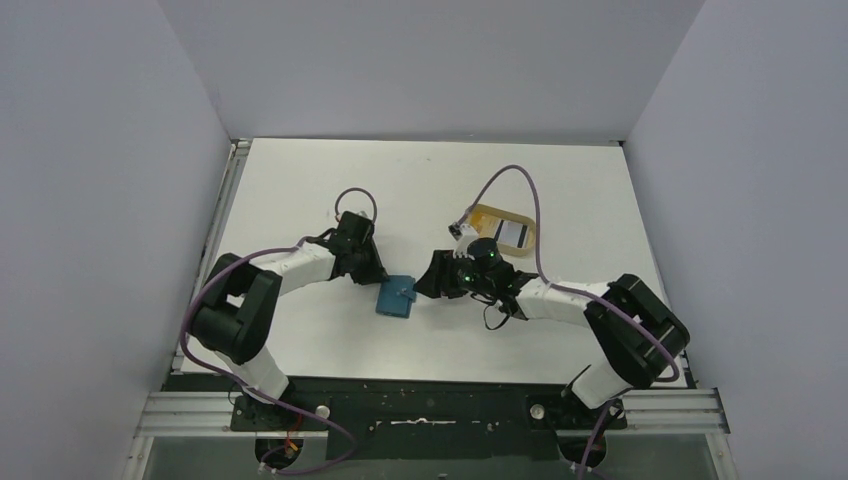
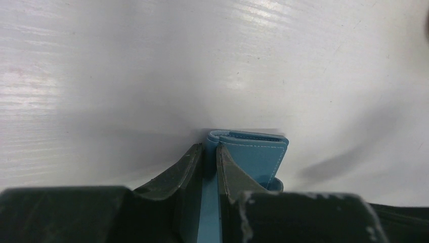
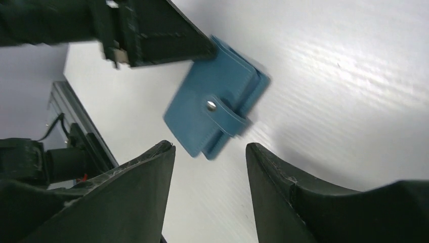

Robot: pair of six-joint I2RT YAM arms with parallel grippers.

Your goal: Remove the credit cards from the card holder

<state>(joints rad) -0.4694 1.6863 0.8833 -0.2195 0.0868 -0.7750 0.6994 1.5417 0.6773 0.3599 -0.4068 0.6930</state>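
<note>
The teal card holder (image 1: 396, 297) is near the table's middle, folded, its snap-tab strap wrapped over one edge (image 3: 225, 117). My left gripper (image 1: 379, 281) is shut on a flap at its left edge; in the left wrist view the fingertips pinch a thin teal layer (image 2: 210, 149) while the rest of the holder (image 2: 258, 157) sticks out to the right. My right gripper (image 1: 426, 285) is open just right of the holder, nothing between its fingers (image 3: 152, 167). One white credit card with a black band (image 1: 513, 234) lies in the tan tray.
The tan oval tray (image 1: 485, 213) sits behind the right gripper, toward the back right. Purple cables loop above both wrists. The left arm's finger (image 3: 167, 38) crosses the top of the right wrist view. White walls close in three sides.
</note>
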